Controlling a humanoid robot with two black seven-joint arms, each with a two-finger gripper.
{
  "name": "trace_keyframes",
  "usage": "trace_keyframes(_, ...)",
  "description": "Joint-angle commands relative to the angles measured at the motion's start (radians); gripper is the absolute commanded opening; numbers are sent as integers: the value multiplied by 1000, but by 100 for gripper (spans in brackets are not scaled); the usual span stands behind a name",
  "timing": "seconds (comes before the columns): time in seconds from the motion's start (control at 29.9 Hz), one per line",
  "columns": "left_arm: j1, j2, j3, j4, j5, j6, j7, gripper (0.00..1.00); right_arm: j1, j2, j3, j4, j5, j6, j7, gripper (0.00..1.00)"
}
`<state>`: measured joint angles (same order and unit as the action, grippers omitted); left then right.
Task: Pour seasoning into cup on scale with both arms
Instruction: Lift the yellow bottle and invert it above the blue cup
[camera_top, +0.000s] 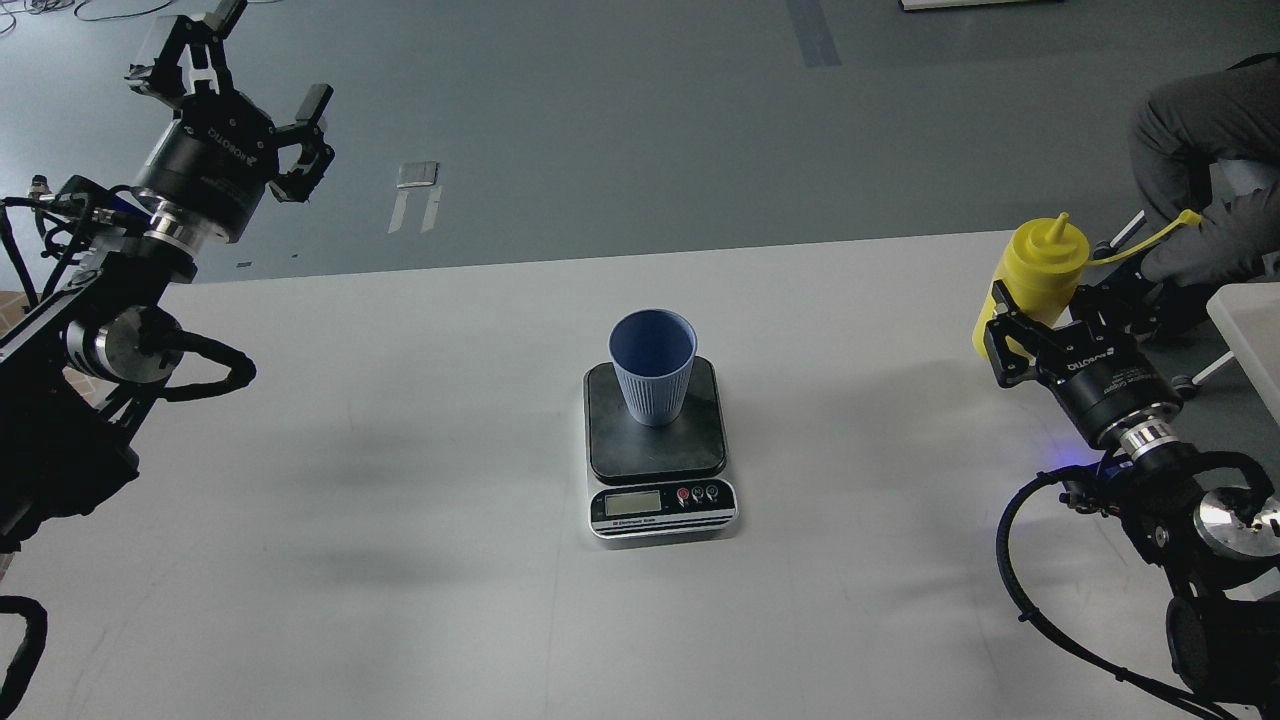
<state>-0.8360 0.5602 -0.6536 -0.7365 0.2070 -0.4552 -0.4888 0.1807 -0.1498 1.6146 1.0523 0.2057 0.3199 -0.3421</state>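
Observation:
The light blue ribbed cup (653, 365) stands upright on the dark platform of the small scale (690, 450) at the table's middle. The yellow seasoning bottle (1040, 262), nozzle up and cap hanging on its tether, is held at the far right. My right gripper (1050, 318) is shut on the bottle's body and holds it raised above the table. My left gripper (265, 95) is open and empty, held high at the far left, well away from the cup.
The white table (400, 450) carries only the scale and cup. A seated person (1200, 160) and a chair are just beyond the table's far right corner. A second white surface (1250, 330) lies at the right edge.

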Motion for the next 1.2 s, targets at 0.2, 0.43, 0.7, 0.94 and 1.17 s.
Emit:
trace_keyframes(0.2, 0, -2, -1, -6, 0, 0, 0, 98, 138, -125, -7, 202, -430, -64, -14, 32)
trace_keyframes(0.43, 0, -2, -1, -9, 0, 0, 0, 98, 325, -146, -160, 202, -863, -61, -15, 32)
trace_keyframes(0.7, -11, -2, 0, -9, 2, 0, 0, 98, 505, -142, -415, 198, -1236, -48, -12, 32)
trace_keyframes(0.94, -12, -2, 0, -9, 2, 0, 0, 98, 589, -116, -587, 207, -1560, -48, -11, 32)
trace_keyframes(1.17, -12, -2, 0, -7, 2, 0, 0, 98, 654, -67, -682, 236, -1690, -47, -11, 33)
